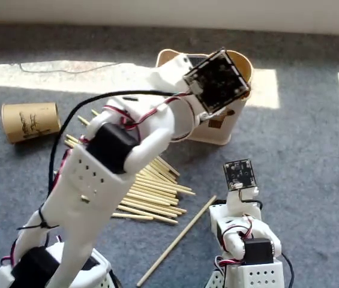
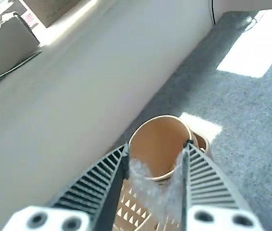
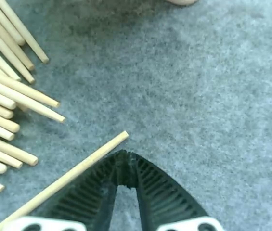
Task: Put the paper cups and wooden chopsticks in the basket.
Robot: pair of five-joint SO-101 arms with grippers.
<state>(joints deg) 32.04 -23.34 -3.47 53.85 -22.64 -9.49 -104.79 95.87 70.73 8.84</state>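
End effector L at paper cup, hold unclr | end effector R closed

chopsticks: bare wood, smooth, matt
cup: paper, matt
basket: smooth plastic
tabletop: rough, fuzzy cloth
arms: smooth plastic, faintly glossy

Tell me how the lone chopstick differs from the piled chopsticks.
The lone chopstick lies apart, beside the right hand; the piled chopsticks overlap one another in a heap. The lone chopstick slants toward the basket, while the piled chopsticks mostly run crosswise to it. Both are pale wood, flat on the grey carpet, outside the basket.
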